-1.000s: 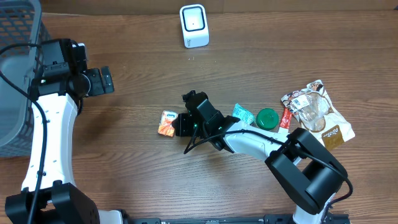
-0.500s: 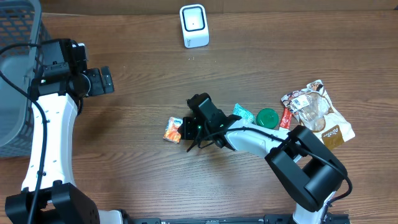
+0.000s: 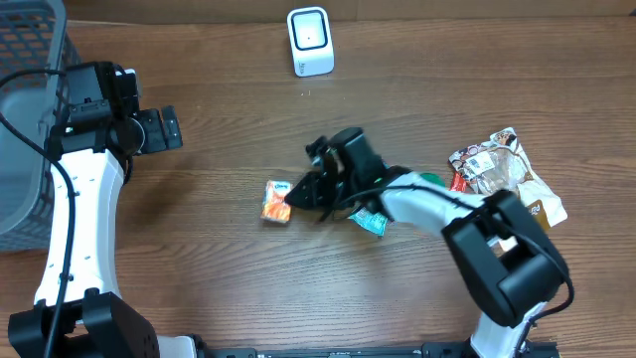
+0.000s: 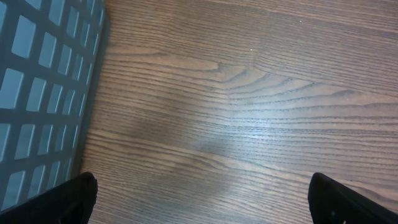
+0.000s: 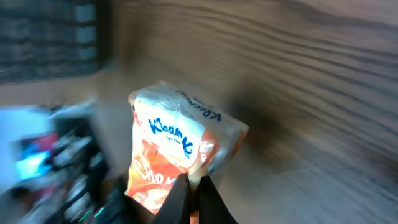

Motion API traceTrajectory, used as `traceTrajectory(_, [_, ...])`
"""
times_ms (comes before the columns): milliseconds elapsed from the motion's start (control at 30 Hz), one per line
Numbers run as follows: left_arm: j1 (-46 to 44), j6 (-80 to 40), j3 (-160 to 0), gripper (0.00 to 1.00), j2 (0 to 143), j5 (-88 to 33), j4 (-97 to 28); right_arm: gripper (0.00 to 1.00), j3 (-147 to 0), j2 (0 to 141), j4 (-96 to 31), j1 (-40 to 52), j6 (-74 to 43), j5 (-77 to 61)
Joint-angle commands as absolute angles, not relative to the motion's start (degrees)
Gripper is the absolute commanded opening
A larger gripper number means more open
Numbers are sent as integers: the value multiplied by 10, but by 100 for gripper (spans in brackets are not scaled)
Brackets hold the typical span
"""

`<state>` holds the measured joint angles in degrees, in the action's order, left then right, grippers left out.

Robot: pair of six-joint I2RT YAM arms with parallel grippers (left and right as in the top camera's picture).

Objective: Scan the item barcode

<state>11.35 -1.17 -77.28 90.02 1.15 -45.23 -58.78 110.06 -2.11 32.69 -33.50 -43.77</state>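
Note:
The item is a small orange and white tissue packet [image 3: 275, 202], held just off the wooden table left of centre. My right gripper [image 3: 297, 198] is shut on the packet's right edge. In the right wrist view, the packet [image 5: 177, 143] fills the middle, blurred, with the right gripper [image 5: 194, 182] pinching its lower edge. No barcode shows on the packet. The white scanner [image 3: 310, 41] stands at the far edge, well away from the packet. My left gripper [image 3: 166, 129] hovers open at the left, and in its wrist view the left gripper [image 4: 205, 202] has only bare wood between its fingertips.
A grey mesh basket [image 3: 28, 119] sits at the far left, its wall [image 4: 43, 93] close to the left gripper. A teal packet [image 3: 370, 221] lies under the right arm. A green lid [image 3: 434, 180], a red stick [image 3: 457, 185] and snack bags [image 3: 505, 175] lie at the right.
My right wrist has swung up and to the right, still pinching the orange packet, which has turned and shifted slightly. The teal packet's near end has come into view. The left arm has not moved.

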Motion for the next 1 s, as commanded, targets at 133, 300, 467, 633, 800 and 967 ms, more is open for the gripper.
traceTrajectory(133, [112,-17,-777,100,903,13,-452,4,-591,1058,-14,230,-201,-804])
traceTrajectory(300, [112,-17,-777,100,903,13,-452,4,-591,1055,-41,206,-126,-900])
traceTrajectory(467, [112,-17,-777,100,903,13,-452,4,-591,1033,-111,196,-71,-900])
traceTrajectory(633, [112,-17,-777,100,903,13,-452,4,-591,943,-194,166,-25,-900])
traceTrajectory(800, [112,-17,-777,100,903,13,-452,4,-591,850,-225,139,-21,-900])
traceTrajectory(967, [112,-17,-777,100,903,13,-452,4,-591,788,-234,125,-21,-900])
